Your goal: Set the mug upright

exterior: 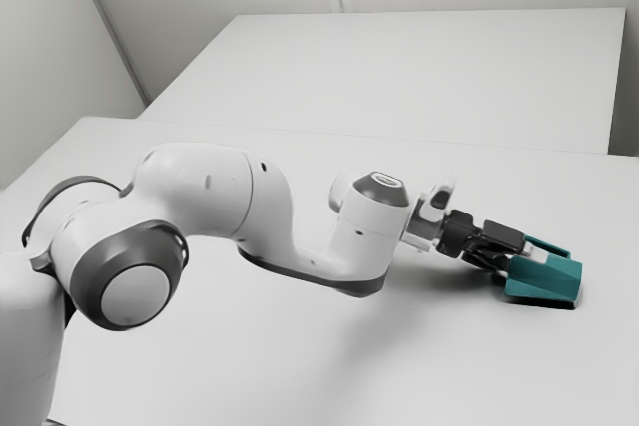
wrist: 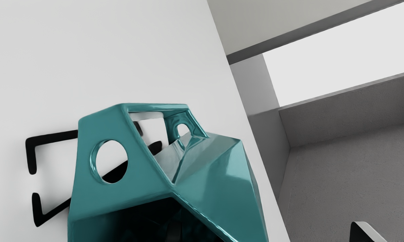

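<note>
the hand [exterior: 504,237] is spread, one finger [wrist: 174,232] inside the tipped teal mug [exterior: 544,278], one outside

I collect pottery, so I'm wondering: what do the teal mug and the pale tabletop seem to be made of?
The mug looks glossy, perhaps glazed ceramic or hard plastic: bright highlights line its faceted edges. The tabletop looks matte, possibly laminate or painted board: it shows soft shadows, no sharp reflections.

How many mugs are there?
1. The teal mug is toward the exterior view's right, at the end of the arm, its mouth facing the open jaws. Another could be hidden behind the arm.
</note>
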`<state>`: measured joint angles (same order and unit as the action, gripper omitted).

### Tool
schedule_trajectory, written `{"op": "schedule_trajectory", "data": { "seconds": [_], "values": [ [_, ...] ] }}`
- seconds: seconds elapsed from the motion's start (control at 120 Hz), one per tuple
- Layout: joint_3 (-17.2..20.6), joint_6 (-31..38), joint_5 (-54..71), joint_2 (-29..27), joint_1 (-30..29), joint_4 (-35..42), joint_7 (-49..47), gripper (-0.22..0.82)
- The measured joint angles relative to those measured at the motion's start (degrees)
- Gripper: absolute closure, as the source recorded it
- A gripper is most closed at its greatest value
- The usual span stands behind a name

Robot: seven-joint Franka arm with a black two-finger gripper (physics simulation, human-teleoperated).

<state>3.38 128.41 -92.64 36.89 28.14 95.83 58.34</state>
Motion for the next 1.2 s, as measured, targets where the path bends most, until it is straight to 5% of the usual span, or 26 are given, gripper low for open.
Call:
{"op": "schedule_trajectory", "data": {
  "seconds": [0.65,1.2],
  "values": [
    [-0.1,0.0,0.0,0.7,0.4,-0.5,-0.7,0.69],
    [-0.3,0.2,5.1,-6.0,-0.5,2.1,-1.5,0.78]
  ]
}}
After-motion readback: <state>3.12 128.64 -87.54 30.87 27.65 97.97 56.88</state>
